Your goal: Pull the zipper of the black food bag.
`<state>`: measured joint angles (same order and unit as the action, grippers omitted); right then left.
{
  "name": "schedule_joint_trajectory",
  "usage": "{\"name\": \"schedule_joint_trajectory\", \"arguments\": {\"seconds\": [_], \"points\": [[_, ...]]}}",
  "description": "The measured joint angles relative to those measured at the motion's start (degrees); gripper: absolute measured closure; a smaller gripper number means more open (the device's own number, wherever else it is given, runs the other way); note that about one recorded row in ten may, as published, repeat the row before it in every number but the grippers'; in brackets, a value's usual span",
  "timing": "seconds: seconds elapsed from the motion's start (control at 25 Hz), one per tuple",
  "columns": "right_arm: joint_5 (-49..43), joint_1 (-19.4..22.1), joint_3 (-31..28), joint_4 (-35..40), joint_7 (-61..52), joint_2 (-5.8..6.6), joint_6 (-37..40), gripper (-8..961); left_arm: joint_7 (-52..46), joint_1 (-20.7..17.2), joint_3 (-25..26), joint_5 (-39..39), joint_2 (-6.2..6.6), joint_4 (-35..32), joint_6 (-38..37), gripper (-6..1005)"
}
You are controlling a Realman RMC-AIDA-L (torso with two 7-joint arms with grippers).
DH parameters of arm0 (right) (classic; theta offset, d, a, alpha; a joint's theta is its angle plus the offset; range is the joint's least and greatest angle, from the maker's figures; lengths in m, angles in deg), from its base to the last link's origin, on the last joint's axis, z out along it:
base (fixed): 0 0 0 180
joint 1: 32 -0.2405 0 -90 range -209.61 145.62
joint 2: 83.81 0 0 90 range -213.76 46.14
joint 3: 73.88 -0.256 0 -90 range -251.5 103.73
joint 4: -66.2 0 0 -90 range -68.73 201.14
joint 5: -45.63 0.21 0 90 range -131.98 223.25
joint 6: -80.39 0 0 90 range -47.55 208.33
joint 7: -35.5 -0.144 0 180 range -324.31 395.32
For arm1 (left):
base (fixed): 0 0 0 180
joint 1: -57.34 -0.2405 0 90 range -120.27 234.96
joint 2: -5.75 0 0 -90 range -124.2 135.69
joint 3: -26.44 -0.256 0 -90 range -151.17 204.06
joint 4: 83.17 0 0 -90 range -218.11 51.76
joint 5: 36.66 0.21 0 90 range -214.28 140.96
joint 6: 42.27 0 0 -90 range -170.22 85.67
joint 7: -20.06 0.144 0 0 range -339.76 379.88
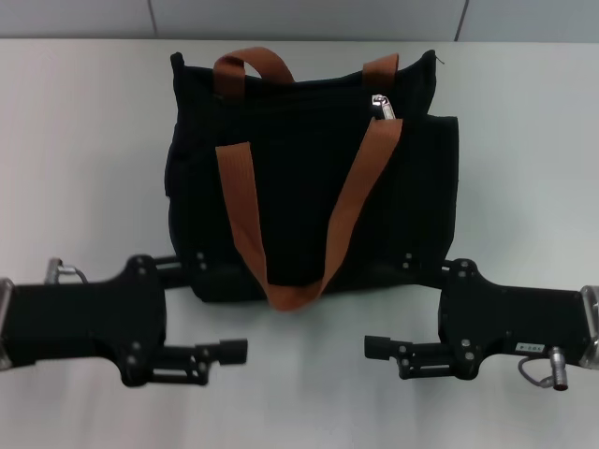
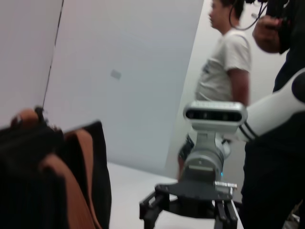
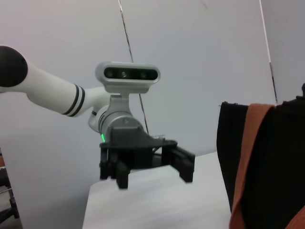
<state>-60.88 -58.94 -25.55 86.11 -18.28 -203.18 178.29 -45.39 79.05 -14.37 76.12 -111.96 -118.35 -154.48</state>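
The black food bag (image 1: 299, 201) lies on the white table (image 1: 84, 140) at the centre, one rust-orange handle (image 1: 245, 220) draped over its front, the other at its top edge. The small silver zipper (image 1: 382, 106) sits near the bag's top edge, right of centre. My left gripper (image 1: 217, 309) is open at the bag's near left corner, one finger close to the bag's bottom edge. My right gripper (image 1: 393, 306) mirrors it, open, at the near right corner. Neither holds anything. The left wrist view shows the bag (image 2: 24, 191) and the right gripper (image 2: 190, 210). The right wrist view shows the bag (image 3: 281, 167) and the left gripper (image 3: 147, 164).
White tabletop stretches to both sides of the bag and between the two grippers in front. A grey wall (image 1: 299, 17) runs behind the table. In the left wrist view, two people (image 2: 224, 67) stand beyond the table's far side.
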Motion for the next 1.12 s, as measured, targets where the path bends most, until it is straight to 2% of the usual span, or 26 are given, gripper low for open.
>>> {"name": "schedule_joint_trajectory", "arguments": {"seconds": [0.08, 0.28, 1.12], "points": [[0.0, -0.2, 0.0, -1.3, 1.2, -0.05, -0.7, 124, 2.2, -0.5, -0.1, 1.2, -0.54, 1.3, 1.2, 214], [0.0, -0.5, 0.1, -3.4, 2.9, -0.12, -1.7, 124, 5.8, -0.4, -0.2, 2.1, -0.47, 6.0, 4.1, 215], [-0.1, -0.5, 0.1, -4.6, 3.6, -0.15, -3.5, 124, 6.1, 0.0, -0.3, 4.6, -0.76, 6.9, 5.6, 215]]}}
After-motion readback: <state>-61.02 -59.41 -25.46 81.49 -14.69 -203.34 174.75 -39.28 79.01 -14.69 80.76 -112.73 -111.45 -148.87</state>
